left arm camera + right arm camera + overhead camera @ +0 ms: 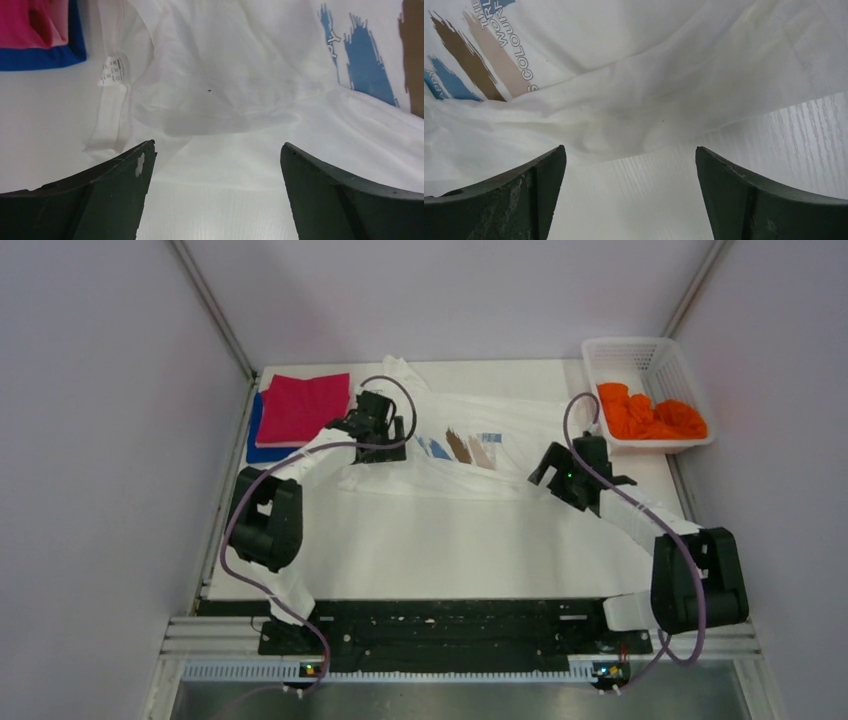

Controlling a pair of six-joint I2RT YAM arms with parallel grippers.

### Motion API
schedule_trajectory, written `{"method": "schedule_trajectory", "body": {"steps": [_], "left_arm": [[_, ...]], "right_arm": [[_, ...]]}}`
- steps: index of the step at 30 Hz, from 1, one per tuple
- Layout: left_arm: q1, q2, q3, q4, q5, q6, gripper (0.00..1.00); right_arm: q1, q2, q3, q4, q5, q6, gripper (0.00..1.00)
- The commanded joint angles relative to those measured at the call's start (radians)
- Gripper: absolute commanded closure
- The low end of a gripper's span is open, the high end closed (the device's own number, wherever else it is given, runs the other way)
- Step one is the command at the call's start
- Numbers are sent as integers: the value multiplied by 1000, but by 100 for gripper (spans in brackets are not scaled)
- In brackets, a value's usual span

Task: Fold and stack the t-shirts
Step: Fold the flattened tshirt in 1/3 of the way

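**Overhead and wrist views, left to right.** At the far left corner of the desk [420,550] lies a folded blue t-shirt [254,440]. A folded magenta t-shirt [303,407] is stacked on top of it. These two appear finished.

Just right of the stack, the left gripper [217,150] hangs low over the left part of the white t-shirt [450,480]. Its jaws are spread wide and hold nothing. A sewn-in label [111,71] shows at the cloth's edge.

The white t-shirt is laid out across the middle of the desk, rumpled, with its blue-and-brown print [460,447] facing up. No clean fold is evident in it. By this reading it is the garment in hand, and its folding is at most barely begun.

The right gripper [630,150] sits over the near right edge of the same shirt. Its jaws are likewise parted and empty, with bare desk between the fingertips.

At the far right, a white lattice basket [640,348] holds a crumpled orange t-shirt [652,418]. It has not been unpacked.

Overall, about half the task appears done. The white shirt remains to be folded and stacked, then the orange one.
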Motion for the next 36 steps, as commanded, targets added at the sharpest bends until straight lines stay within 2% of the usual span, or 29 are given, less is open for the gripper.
{"method": "schedule_trajectory", "body": {"steps": [1,8,15,21,30,36], "left_arm": [[17,18,-15,12,11,-90,1],[65,32,-81,15,1,-124,1],[110,30,-109,3,-11,-143,1],[118,0,-91,-46,-2,-146,1],[116,-49,35,-66,56,-171,1],[111,-20,30,30,205,-216,1]], "right_arm": [[4,81,42,154,-24,3,1],[6,269,216,172,39,-16,1],[3,434,414,70,117,-54,1],[3,436,434,85,82,-74,1],[70,279,329,85,83,-98,1],[157,282,305,104,88,-115,1]]}}
